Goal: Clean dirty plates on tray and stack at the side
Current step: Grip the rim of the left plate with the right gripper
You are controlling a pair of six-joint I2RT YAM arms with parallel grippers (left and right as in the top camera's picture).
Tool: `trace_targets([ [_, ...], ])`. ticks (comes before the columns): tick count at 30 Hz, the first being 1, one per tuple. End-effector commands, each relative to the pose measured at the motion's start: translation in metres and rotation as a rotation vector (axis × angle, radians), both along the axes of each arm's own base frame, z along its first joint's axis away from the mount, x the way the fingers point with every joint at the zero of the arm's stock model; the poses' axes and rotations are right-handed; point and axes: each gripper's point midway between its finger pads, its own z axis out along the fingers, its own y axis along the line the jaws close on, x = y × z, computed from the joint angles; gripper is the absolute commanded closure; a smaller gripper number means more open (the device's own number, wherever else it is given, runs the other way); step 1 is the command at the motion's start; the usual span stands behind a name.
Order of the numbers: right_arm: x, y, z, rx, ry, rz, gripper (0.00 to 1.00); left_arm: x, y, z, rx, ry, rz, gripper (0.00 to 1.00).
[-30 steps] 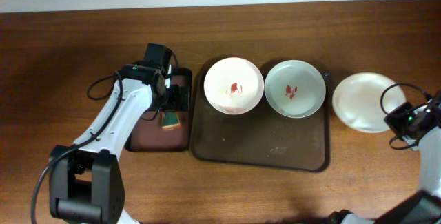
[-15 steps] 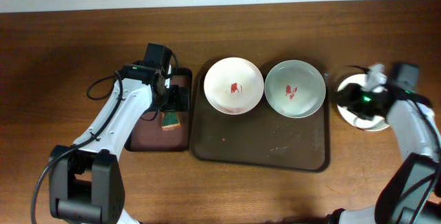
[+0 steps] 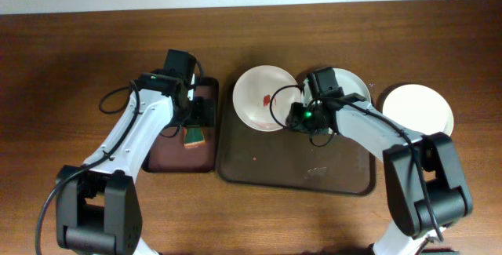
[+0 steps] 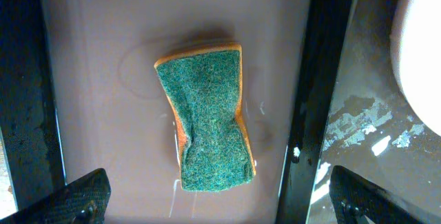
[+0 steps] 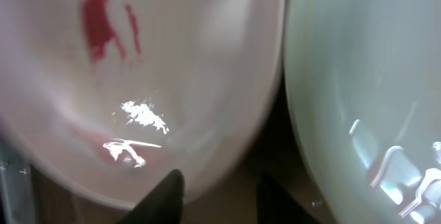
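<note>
The left gripper hangs over the narrow black tray. Its jaws are spread wide with nothing in them, and the green and orange sponge lies flat on the tray floor right beneath. The right gripper is out over the big brown tray, low between two plates that sit side by side along its far edge. Its jaws stand partly apart and hold nothing. The near rim of the left plate, which has a red smear in the middle, falls about between them, though the close view is blurred. The middle plate is just beside it, almost touching, and from above the arm covers much of it. The third plate, plain white, rests on the wooden surface just right of the brown tray.
</note>
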Motion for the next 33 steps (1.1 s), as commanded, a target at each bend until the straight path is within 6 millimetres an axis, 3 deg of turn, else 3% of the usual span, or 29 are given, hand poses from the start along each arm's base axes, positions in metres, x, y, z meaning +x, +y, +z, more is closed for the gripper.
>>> trace_targets([
  [1,0.004,0.0,-0.007,-0.017,0.013,-0.035,0.86,0.005,-0.001,0.009,-0.014,-0.024,0.005,0.0],
  [5,-0.01,-0.004,-0.003,-0.034,0.055,-0.015,0.96,0.004,-0.001,0.009,-0.014,-0.024,0.005,0.0],
  [9,-0.037,-0.013,0.0,-0.082,0.131,0.048,0.96,0.004,-0.001,0.007,-0.014,-0.025,0.005,0.0],
  [11,-0.039,-0.014,-0.001,-0.091,0.134,0.063,0.96,0.005,-0.001,-0.004,-0.015,-0.023,0.018,0.0],
  [14,-0.041,-0.014,-0.001,-0.092,0.139,0.063,0.96,0.003,0.006,-0.02,0.003,0.005,0.14,0.14],
  [18,-0.043,-0.015,-0.002,-0.095,0.148,0.063,0.96,-0.006,0.008,-0.058,0.011,0.098,0.286,0.14],
  [19,-0.043,-0.015,-0.002,-0.095,0.148,0.063,0.96,-0.005,0.008,-0.062,0.013,0.1,0.286,0.2],
  [20,-0.043,-0.015,-0.002,-0.095,0.148,0.063,0.96,-0.002,0.008,-0.065,0.011,0.095,0.286,0.42],
  [21,-0.043,-0.015,-0.002,-0.095,0.148,0.063,0.96,0.0,0.007,-0.065,0.008,0.087,0.286,0.55],
  [24,-0.043,-0.015,-0.002,-0.095,0.148,0.063,0.96,0.001,0.007,-0.069,0.009,0.087,0.286,0.94],
  [25,-0.043,-0.015,-0.002,-0.095,0.148,0.063,0.96,0.001,0.007,-0.069,0.009,0.087,0.286,1.0],
  [31,-0.043,-0.015,-0.002,-0.096,0.151,0.063,0.96,-0.006,0.008,-0.076,0.022,0.125,0.285,0.99],
  [32,-0.043,-0.015,-0.002,-0.096,0.151,0.063,0.96,-0.01,0.009,-0.083,0.03,0.145,0.286,0.86],
  [33,-0.043,-0.015,-0.002,-0.096,0.151,0.063,0.96,-0.013,0.01,-0.087,0.034,0.159,0.286,0.86],
])
